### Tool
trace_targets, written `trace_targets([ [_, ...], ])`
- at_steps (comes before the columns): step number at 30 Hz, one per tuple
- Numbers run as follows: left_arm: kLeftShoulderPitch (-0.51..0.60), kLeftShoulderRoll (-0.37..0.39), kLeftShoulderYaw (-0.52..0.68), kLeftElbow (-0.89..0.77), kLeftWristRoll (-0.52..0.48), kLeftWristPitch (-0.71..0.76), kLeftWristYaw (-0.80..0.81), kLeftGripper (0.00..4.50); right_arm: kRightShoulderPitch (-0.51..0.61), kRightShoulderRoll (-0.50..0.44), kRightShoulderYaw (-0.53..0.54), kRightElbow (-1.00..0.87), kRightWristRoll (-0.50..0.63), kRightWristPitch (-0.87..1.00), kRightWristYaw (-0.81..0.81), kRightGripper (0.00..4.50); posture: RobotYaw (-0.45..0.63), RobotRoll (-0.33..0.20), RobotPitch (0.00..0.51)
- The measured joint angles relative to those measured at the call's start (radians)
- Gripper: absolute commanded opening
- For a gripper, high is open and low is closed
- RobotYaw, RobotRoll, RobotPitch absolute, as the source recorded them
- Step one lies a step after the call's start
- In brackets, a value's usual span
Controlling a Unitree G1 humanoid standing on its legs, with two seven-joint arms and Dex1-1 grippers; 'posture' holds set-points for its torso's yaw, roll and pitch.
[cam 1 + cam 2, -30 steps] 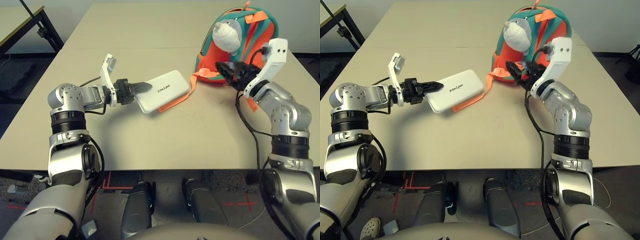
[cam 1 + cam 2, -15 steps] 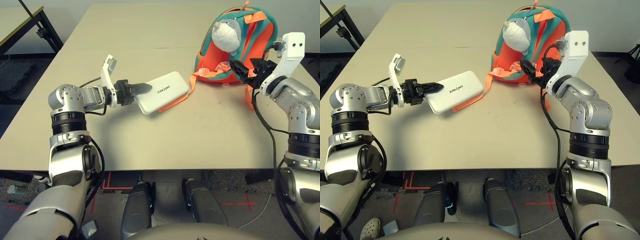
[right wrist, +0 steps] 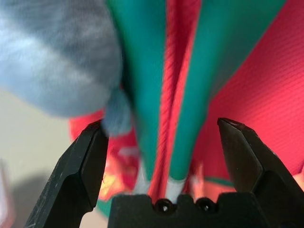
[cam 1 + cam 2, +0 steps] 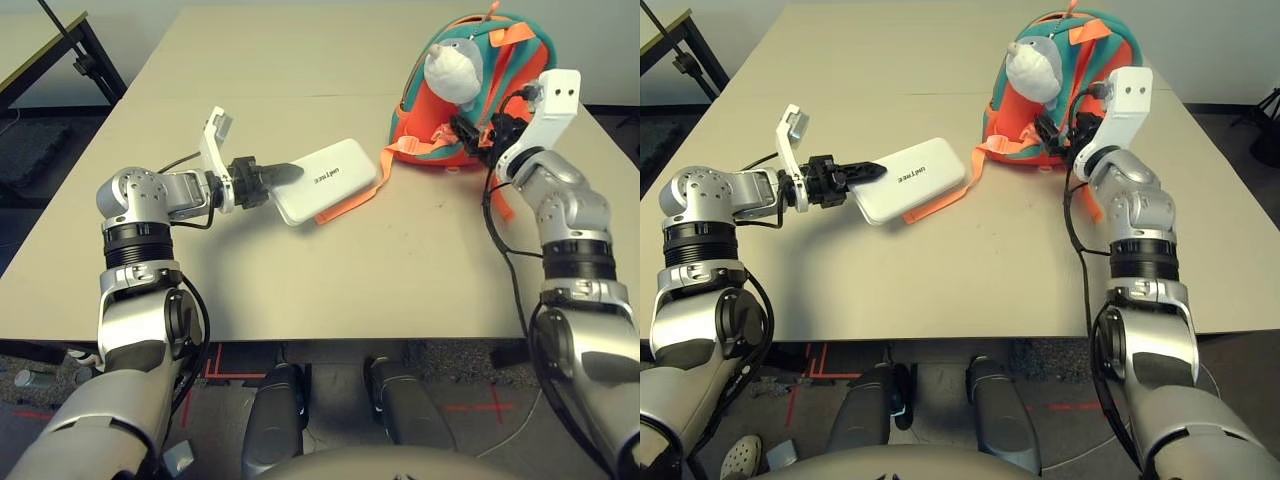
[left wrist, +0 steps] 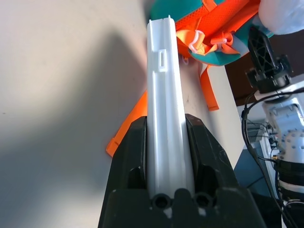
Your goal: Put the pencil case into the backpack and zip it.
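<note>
The beige counter (image 4: 300, 290) carries the backpack (image 4: 520, 70), which stands upright at its far right side with a grey plush toy (image 4: 452, 72) on its front. The pencil case (image 4: 328, 182) is near the backpack's left, one end clamped in the left hand (image 4: 275, 178). The right hand (image 3: 166, 152) is against the backpack's front, fingers spread wide around teal trim.
</note>
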Motion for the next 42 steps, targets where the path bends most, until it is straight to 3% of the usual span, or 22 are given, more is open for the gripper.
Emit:
trace_targets([
  [10,0.012,-0.008,0.018,-0.03,-0.001,0.004,0.017,1.02,-0.01,0.029,0.0,0.099,-0.016,-0.098,0.02,4.5,-0.14,0.0,0.129],
  [24,0.014,-0.029,-0.009,-0.023,0.0,0.0,0.012,1.02,0.127,0.03,0.003,-0.141,-0.013,-0.007,0.05,4.5,-0.18,0.0,0.129],
  [25,0.014,-0.03,-0.011,-0.022,0.0,0.0,0.012,1.02,0.128,0.03,0.002,-0.14,-0.014,-0.006,0.046,4.31,-0.18,0.0,0.129],
  [26,0.014,-0.03,-0.014,-0.02,0.0,-0.001,0.011,1.02,0.127,0.03,0.002,-0.139,-0.015,-0.007,0.038,4.5,-0.18,0.0,0.128],
  [35,0.014,-0.031,-0.021,-0.017,0.0,-0.008,0.002,1.02,0.025,0.039,-0.002,0.037,-0.021,-0.075,-0.002,4.5,-0.16,0.0,0.12],
  [38,0.014,-0.032,-0.022,-0.017,0.0,-0.009,0.001,1.02,-0.005,0.039,-0.003,0.103,-0.021,-0.114,-0.007,3.95,-0.16,0.0,0.121],
  [42,0.014,-0.032,-0.021,-0.018,0.0,-0.009,0.001,1.02,-0.027,0.04,-0.005,0.151,-0.021,-0.145,-0.006,2.4,-0.15,0.0,0.122],
])
